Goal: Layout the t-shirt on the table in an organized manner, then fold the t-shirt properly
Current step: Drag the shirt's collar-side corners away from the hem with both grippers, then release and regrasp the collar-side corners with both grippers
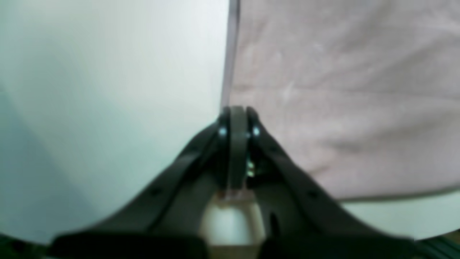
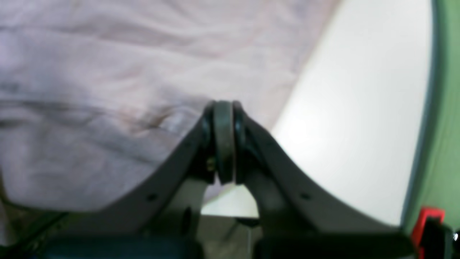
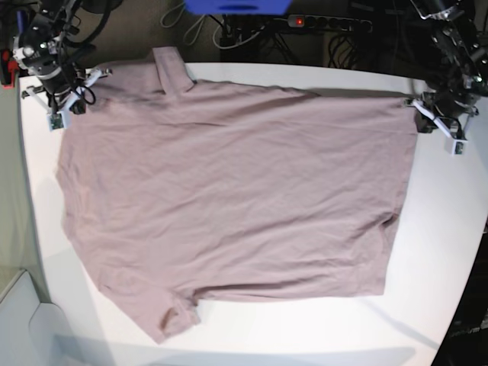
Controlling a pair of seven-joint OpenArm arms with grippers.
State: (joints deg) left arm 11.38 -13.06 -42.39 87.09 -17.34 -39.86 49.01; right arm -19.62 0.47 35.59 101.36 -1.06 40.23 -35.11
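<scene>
Mauve t-shirt (image 3: 229, 198) is lying spread flat across the white table (image 3: 438, 252); left gripper (image 3: 415, 103) and right gripper (image 3: 85, 76) are each hovering above a far corner, jaws closed.

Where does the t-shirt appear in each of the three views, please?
Left wrist: the t-shirt fills the right half, beside bare table.
Right wrist: it fills the upper left.
Base: it lies spread across the table's middle.
Shared landmark: the shirt's edge against the white table.
</scene>
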